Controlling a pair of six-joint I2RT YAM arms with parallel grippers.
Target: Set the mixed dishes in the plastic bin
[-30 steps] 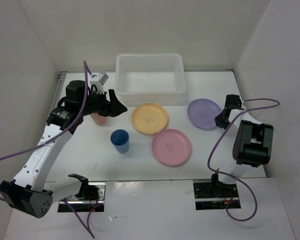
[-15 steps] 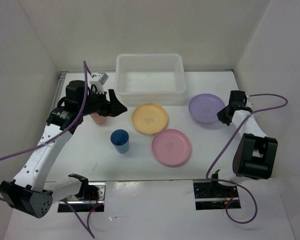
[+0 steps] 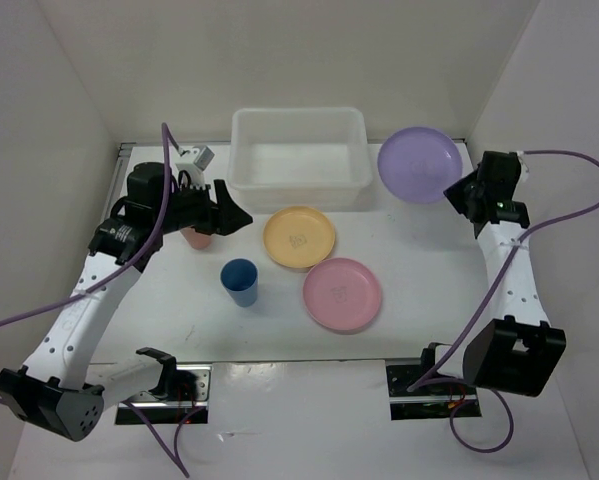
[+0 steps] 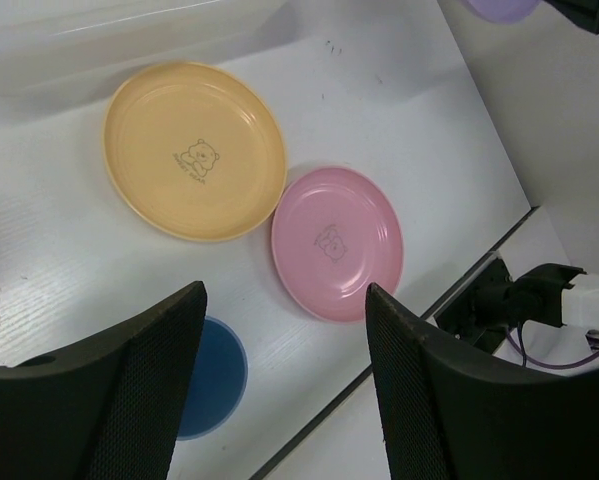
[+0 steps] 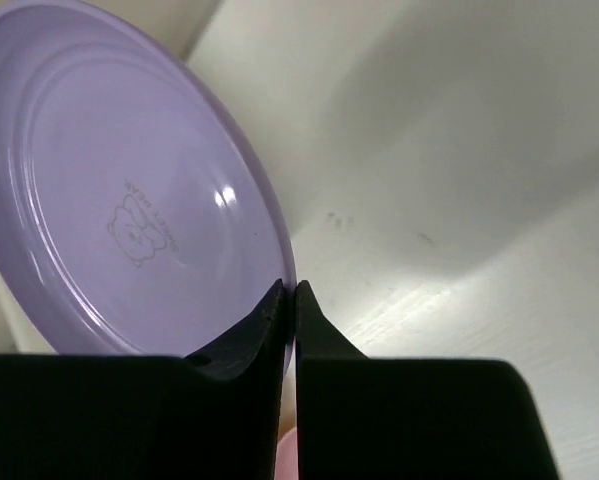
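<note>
My right gripper [image 3: 463, 190] is shut on the rim of the light purple plate [image 3: 417, 165] and holds it in the air, tilted, just right of the plastic bin [image 3: 299, 185]; the plate takes up the upper left of the right wrist view [image 5: 129, 190]. The yellow-orange plate [image 3: 299, 237], pink plate [image 3: 342, 293] and blue cup [image 3: 240, 281] rest on the table. My left gripper [image 3: 237, 213] is open and empty, above the table left of the yellow-orange plate [image 4: 194, 150]. The light pink cup [image 3: 196, 238] stands partly hidden under the left arm. The pink plate [image 4: 337, 243] and blue cup [image 4: 211, 378] lie below the left fingers.
White walls close in the table on the left, back and right. The right arm's purple cable [image 3: 569, 215] loops out to the right. Mounting plates [image 3: 429, 390] sit at the near edge.
My right gripper has lifted the purple plate off the table and carried it up and back, to beside the bin's right end. The left arm has barely moved.
</note>
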